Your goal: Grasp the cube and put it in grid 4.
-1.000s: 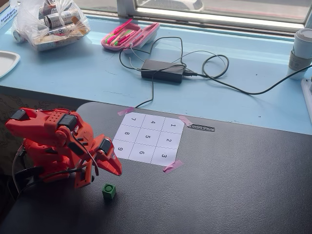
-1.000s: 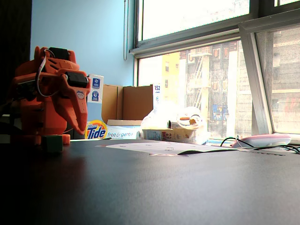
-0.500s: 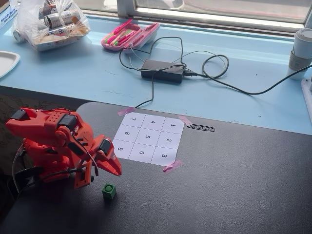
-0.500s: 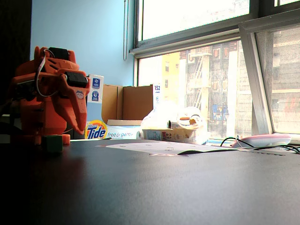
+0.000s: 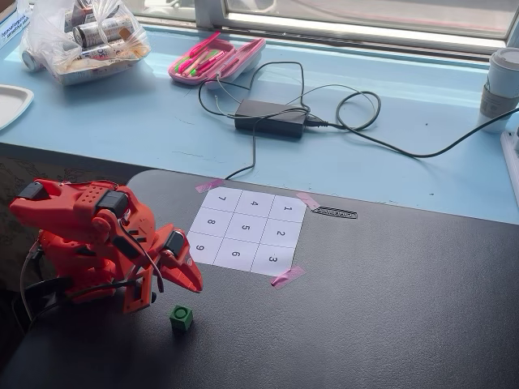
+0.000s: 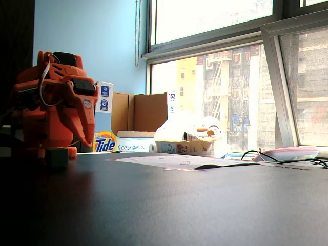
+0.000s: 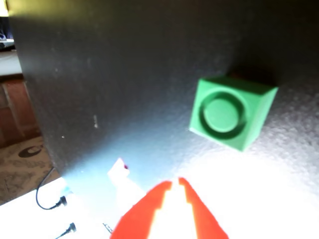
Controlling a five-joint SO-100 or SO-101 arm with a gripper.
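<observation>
The green cube [image 5: 182, 317] sits on the dark table, in front of the arm and well short of the numbered sheet. It also shows in the wrist view [image 7: 231, 113], stud mark up, and low at the left in the other fixed view [image 6: 57, 156]. My orange gripper [image 5: 196, 284] hangs folded at the arm's base, just above and beside the cube, not touching it. In the wrist view its fingertips [image 7: 174, 182] almost meet, with nothing between them. Grid 4 [image 5: 254, 203] is the middle cell of the sheet's far row and is empty.
The 3x3 paper sheet [image 5: 212, 250] is taped down with pink tape. Behind it on the blue surface lie a black power brick [image 5: 270, 117] with cables, a pink case [image 5: 216, 58] and a plastic bag [image 5: 85, 36]. A paper cup [image 5: 501, 85] stands at the far right.
</observation>
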